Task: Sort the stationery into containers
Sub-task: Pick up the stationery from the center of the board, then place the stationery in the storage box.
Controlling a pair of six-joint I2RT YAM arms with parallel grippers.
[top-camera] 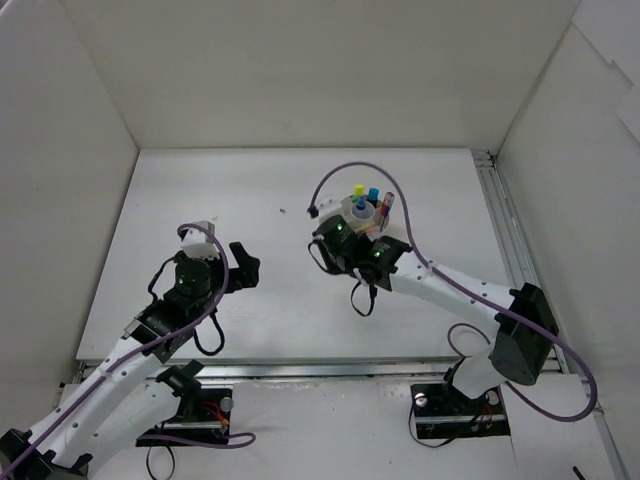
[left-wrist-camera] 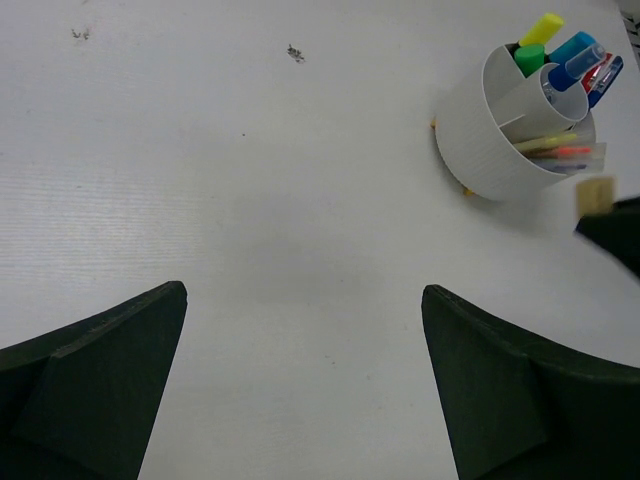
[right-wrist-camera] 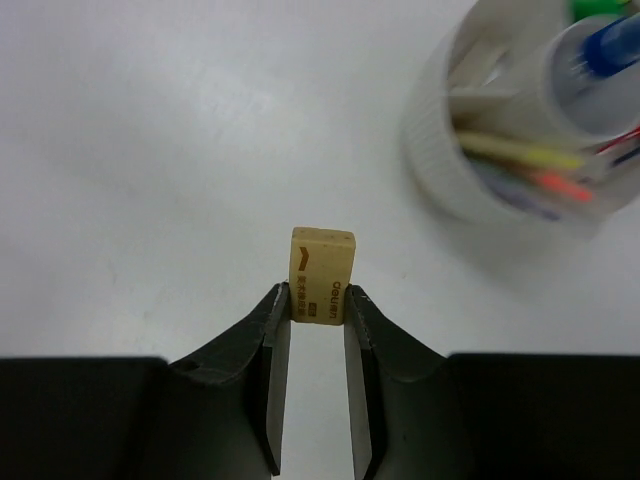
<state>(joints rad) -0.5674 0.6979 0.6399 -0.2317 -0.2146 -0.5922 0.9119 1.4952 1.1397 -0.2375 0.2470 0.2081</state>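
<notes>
Pinching a small beige printed eraser (right-wrist-camera: pixel 321 272), right end effector (right-wrist-camera: pixel 317 302) near white organizer (right-wrist-camera: pixel 437 165), left end effector (left-wrist-camera: pixel 303 293) wide.

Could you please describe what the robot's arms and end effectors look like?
The left arm and right arm have white links, black joint housings and small green lights near the wrists. A purple cable runs along each. The left end effector and right end effector have black, wedge-shaped fingers. No sleeves or markings show.
</notes>
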